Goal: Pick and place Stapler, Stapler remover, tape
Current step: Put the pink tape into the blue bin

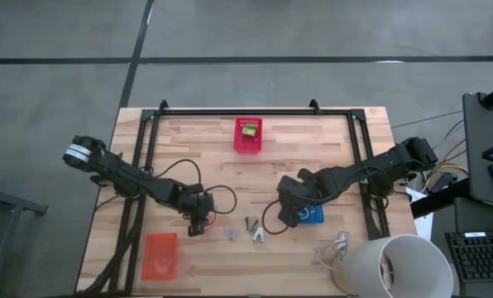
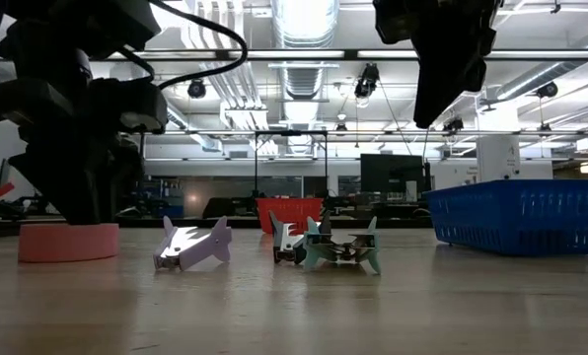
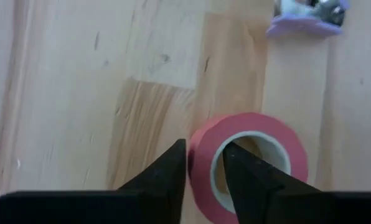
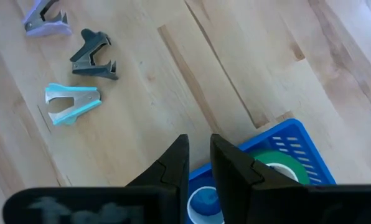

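Two arms are dividing the sorting: the left gripper [image 3: 204,180], fingers straddling the red-pink tape roll [image 3: 251,165] wall, is closing to lift it, while the right gripper [image 4: 199,165], fingers nearly together and empty, is hovering over the blue basket [image 4: 285,146] holding the green tape roll [image 4: 279,165].

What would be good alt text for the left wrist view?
The left gripper straddles the wall of a red-pink tape roll lying flat on the wooden table, one finger inside its hollow centre. A pale purple staple remover lies beyond.

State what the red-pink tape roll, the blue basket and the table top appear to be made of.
Red-pink tape roll: matte tape, probably paper or vinyl, wound on a pale core.
Blue basket: moulded plastic, judging by its slotted walls and even colour.
Table top: light wood, showing jointed strips and grain.
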Tool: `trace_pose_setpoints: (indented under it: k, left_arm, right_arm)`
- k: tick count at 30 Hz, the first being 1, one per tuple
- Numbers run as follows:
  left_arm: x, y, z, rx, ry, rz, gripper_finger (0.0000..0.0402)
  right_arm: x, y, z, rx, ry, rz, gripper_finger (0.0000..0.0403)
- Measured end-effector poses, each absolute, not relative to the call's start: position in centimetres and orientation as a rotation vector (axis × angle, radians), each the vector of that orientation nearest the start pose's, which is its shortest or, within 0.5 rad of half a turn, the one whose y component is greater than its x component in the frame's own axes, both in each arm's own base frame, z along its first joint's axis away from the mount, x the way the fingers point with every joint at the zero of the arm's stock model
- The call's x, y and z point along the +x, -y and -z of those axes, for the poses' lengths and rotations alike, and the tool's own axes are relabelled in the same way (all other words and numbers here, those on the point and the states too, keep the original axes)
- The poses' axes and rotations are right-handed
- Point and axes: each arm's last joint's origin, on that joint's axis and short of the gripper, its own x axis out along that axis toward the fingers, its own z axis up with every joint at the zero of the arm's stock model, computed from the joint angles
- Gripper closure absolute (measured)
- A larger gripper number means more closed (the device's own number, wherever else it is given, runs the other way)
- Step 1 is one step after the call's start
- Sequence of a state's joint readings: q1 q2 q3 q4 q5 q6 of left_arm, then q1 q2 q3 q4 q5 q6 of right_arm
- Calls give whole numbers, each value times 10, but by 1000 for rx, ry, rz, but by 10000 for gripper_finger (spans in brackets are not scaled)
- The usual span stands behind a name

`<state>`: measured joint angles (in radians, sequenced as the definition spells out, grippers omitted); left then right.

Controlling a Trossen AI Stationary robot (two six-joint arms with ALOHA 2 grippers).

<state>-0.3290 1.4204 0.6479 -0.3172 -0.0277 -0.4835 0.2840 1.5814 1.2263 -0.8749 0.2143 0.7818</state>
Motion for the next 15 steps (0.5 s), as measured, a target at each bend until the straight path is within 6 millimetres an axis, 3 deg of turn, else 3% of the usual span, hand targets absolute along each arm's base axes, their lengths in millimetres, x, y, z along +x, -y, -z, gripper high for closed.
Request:
trace_pose_setpoints:
  k: [6, 15]
  left_arm:
    - [232, 78, -152, -196, -1083, 39, 365]
    - [240, 75, -159, -26, -928, -68, 352]
  right_arm:
    - [296, -79, -248, 365, -1108, 407, 340]
    - [315, -84, -258, 250, -921, 258, 351]
